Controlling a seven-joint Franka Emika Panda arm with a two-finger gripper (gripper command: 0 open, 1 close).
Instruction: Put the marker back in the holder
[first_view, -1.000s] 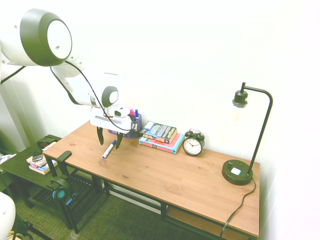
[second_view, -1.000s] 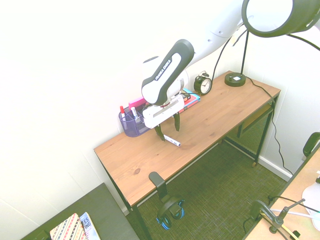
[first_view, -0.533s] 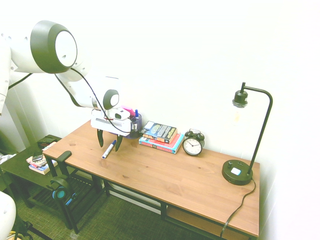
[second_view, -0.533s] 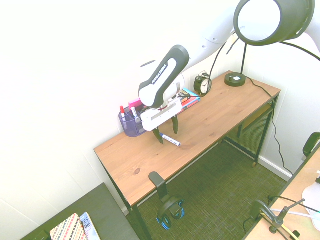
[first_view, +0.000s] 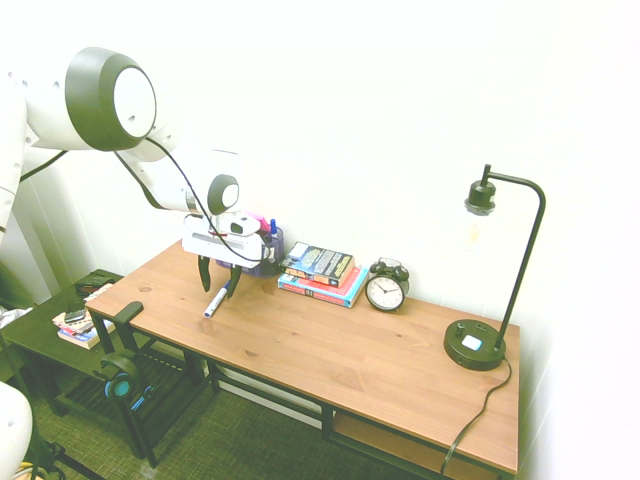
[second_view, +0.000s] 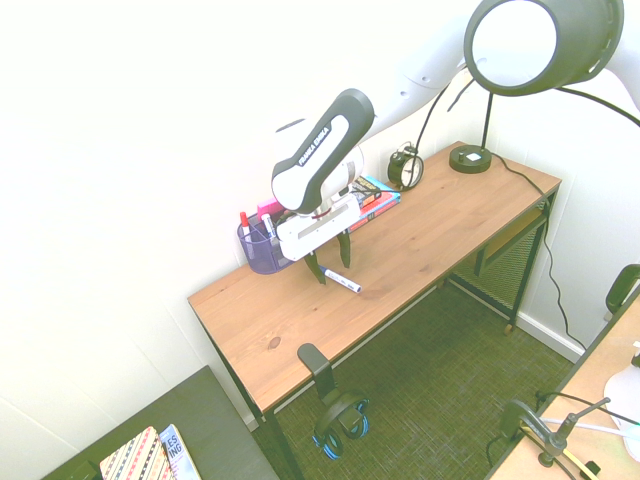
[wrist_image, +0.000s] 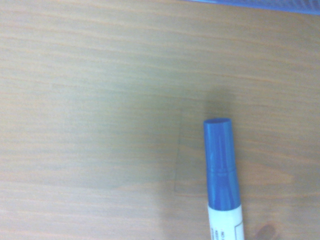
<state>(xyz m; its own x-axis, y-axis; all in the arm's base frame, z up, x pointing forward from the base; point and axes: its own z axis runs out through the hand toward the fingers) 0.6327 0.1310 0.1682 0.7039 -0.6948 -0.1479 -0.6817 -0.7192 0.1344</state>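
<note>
Black, the side table (first_view: 35, 345) stands at the far left in the first exterior view, lower than the purple mesh holder (first_view: 277, 240) and well apart from it; books (first_view: 80, 332) lie on its top. Next, still well to the left of the holder, headphones (first_view: 121, 386) with blue parts hang below the front edge of the wooden desk (first_view: 330, 340).

My gripper (first_view: 219, 284) is in front of the holder and slightly to its left, pointing down. Condition of my fingers: spread, a clear gap between them, pinching nothing. The marker (first_view: 214, 303), white-barrelled with a blue cap, lies on the desk in front of the holder, outside it, to the left. Its capped end points toward the holder's side of the desk and is close to one of my fingertips; contact cannot be determined.

The holder itself stands upright near the wall. Inside it I record a red-capped pen (second_view: 245, 222) and a pink item (second_view: 270, 207).

Just right of the holder is a stack of books (first_view: 322, 273), lying flat. Further right of the holder, past the stack, stands a black alarm clock (first_view: 385, 288). Farthest right of it stands a black lamp (first_view: 475, 344), upright.
</note>
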